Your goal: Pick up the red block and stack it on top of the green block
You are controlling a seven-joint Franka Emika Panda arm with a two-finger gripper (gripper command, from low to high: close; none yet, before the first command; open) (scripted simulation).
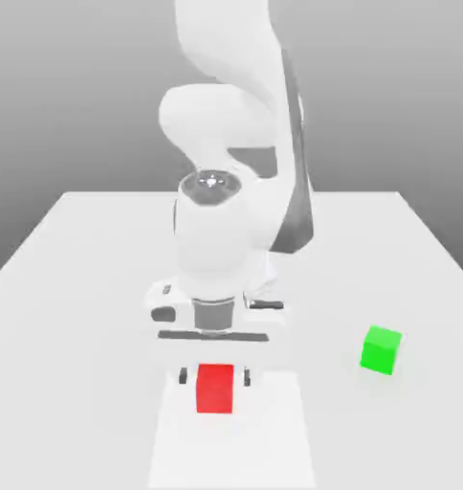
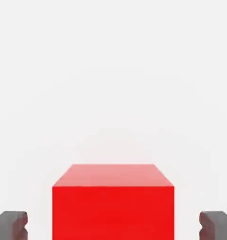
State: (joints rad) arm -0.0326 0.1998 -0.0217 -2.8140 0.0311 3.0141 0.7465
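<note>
1. While the big white arm point(image 1: 221, 239) leans low over the desk point(image 1: 82, 249), it could push down too far. Then it would press the red block hard onto the desk.
2. The pincer point(image 1: 214, 376) is open just a bit, with one finger point(image 2: 10, 225) on each side of the red block point(image 1: 215, 390). A small gap shows on both sides, so it is not holding the block yet. If the arm goes up now, I think the block would stay behind.
3. The red block sits on the desk near the middle of the edge closest to the exterior view. If one finger touches first, the block could slide or turn. A weak squeeze could let it drop on the way.
4. The green block point(image 1: 381, 349) sits well apart, toward the desk edge on the exterior view's right. If the red block is let go off-center, it could tip off or knock the green block away.
</note>
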